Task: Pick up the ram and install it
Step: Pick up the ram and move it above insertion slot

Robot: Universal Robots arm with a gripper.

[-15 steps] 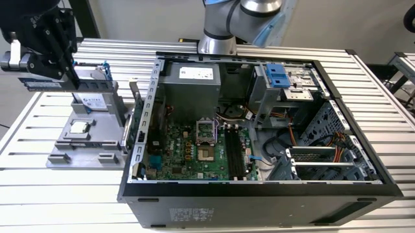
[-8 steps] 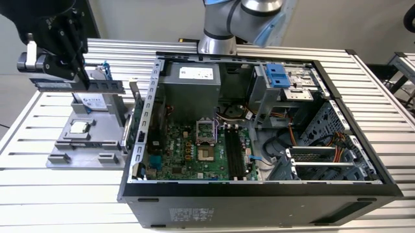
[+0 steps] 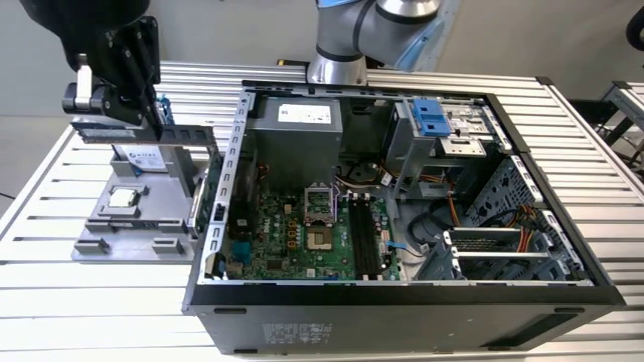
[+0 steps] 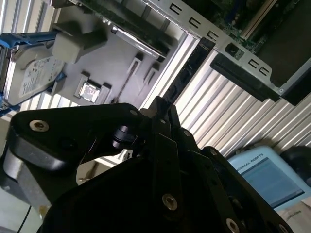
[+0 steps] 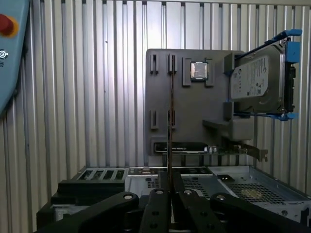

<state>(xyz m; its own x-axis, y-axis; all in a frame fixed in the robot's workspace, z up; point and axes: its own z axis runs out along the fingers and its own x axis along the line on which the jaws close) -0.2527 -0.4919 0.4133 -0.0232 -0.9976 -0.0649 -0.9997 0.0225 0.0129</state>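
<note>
Worked over a ribbed silver metal table (image 3: 101,302), pale wall behind. Found at the exterior view's left a flat grey plastic fixture tray (image 3: 111,226) carrying a small square silver processor chip (image 3: 123,197) and an upright silver hard drive with blue rails (image 3: 141,157). Noted above that tray the black two-fingered gripper (image 3: 126,121), pinched narrow on the ram (image 3: 186,133), a long thin dark-green board stick; judged it clear of the tray. Saw its long axis running across the exterior view, left to right. Placed the long black plastic memory slots (image 3: 367,237) well apart to the exterior view's right, low on the green motherboard (image 3: 282,234) inside the open black computer case (image 3: 403,302), their length running near to far, roughly crosswise to the held stick. Marked the perforated metal side wall (image 3: 234,151) standing between the two, and a blue drive bracket (image 3: 430,117) further right, seemingly out of the way.
</note>
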